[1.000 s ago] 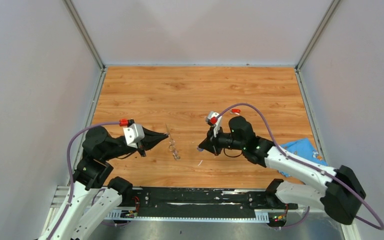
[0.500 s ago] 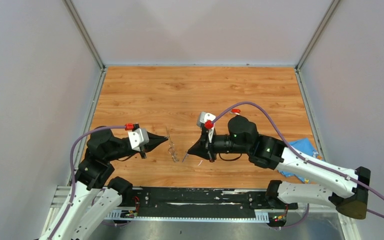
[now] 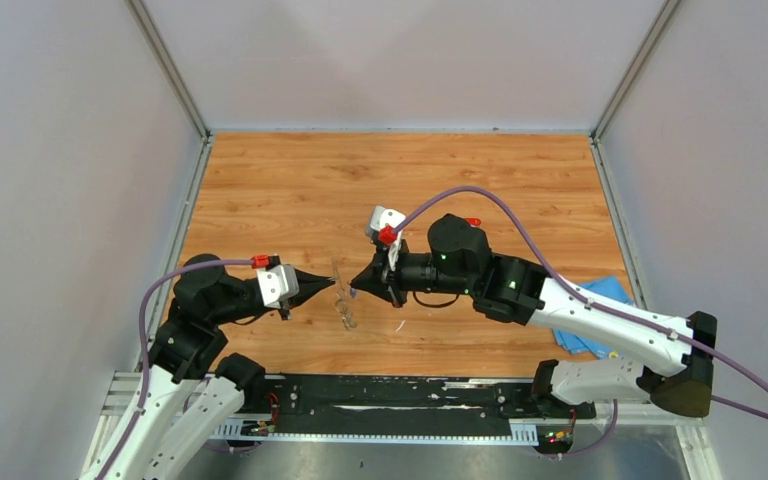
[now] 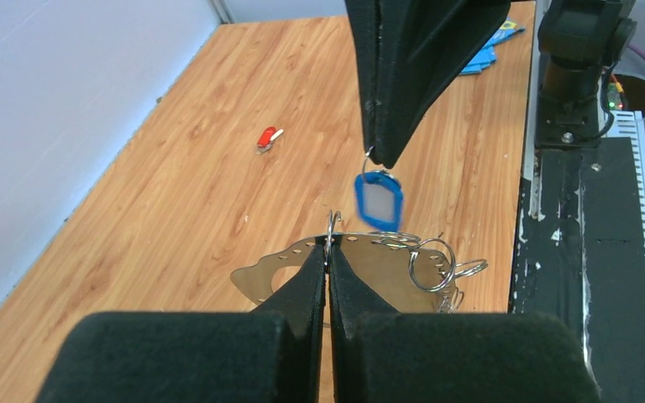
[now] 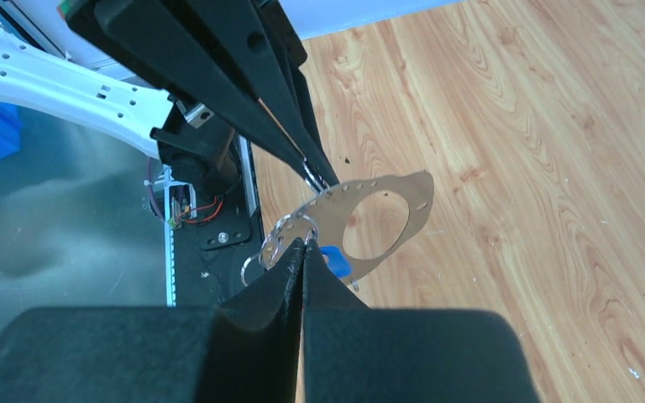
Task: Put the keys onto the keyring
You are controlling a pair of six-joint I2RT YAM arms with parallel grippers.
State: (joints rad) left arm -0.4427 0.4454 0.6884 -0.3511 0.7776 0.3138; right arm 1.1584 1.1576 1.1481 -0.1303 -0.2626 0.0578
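Counting two keys [image 4: 378,201], one keyring [image 4: 260,275]

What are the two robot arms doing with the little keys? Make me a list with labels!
left gripper: shut, pinching the edge of the keyring
right gripper: shut on the blue key, holding it right beside the keyring
red key: lying by itself on the table, not held
blue cloth: on the table's right side, behind the right arm
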